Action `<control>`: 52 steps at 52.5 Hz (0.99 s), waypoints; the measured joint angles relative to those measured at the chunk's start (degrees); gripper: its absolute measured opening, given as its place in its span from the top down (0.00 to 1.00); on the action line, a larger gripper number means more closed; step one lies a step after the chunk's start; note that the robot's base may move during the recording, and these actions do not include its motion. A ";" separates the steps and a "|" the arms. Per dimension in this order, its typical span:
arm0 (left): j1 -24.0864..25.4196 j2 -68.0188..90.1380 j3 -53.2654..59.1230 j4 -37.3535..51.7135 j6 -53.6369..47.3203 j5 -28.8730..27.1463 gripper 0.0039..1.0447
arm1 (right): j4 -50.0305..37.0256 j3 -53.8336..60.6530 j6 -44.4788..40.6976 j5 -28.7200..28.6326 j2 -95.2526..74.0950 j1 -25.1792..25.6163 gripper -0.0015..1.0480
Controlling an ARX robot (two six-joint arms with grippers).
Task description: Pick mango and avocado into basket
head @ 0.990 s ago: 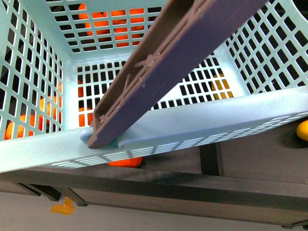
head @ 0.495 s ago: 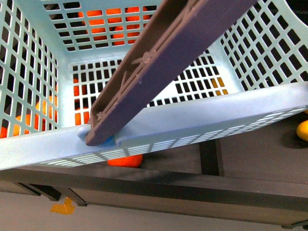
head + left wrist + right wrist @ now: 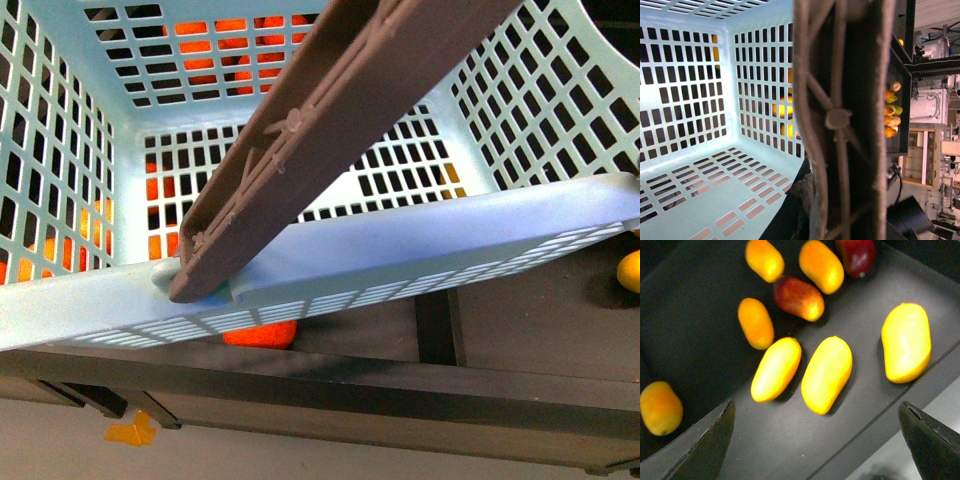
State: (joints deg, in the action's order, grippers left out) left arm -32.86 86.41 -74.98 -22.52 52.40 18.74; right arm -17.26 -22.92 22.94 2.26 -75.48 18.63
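Basket (image 3: 60, 300) is filling the front view, tilting, with its near rim sloping up toward the right and the brown handle (image 3: 330, 130) crossing over it diagonally. Orange fruits (image 3: 258, 335) are showing through the lattice and under the rim. Dark shelf (image 3: 520, 330) is lying below.

Left wrist view: the basket's slotted wall and floor are taking up one side, and the handle is running right up against the camera. Left gripper is not showing clearly; cannot tell whether its jaws are clamping or apart.

Right wrist view: right gripper (image 3: 816, 403) is hovering with fingers spread wide, holding nothing, over a dark tray (image 3: 690, 315). Mango (image 3: 826, 374) is lying on the tray between the fingers, just beside another yellow fruit (image 3: 776, 369), with orange and red fruits (image 3: 799, 297) lying near.
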 joint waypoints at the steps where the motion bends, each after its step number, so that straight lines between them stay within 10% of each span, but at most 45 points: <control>1: 0.00 0.00 0.00 0.00 0.00 0.04 0.96 | -0.92 -1.07 0.98 0.68 -2.95 -0.24 0.08; 27: 0.02 0.00 0.00 0.00 0.00 -0.07 0.96 | 2.67 -26.56 34.36 5.07 -43.54 -12.72 0.08; 52: 0.00 0.00 0.00 0.00 0.00 -0.04 0.96 | 5.81 -35.71 39.21 5.31 -52.57 -12.35 0.08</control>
State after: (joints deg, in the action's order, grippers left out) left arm -32.86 86.41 -74.98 -22.52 52.40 18.70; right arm -11.44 -58.63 62.15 7.57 -128.05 6.28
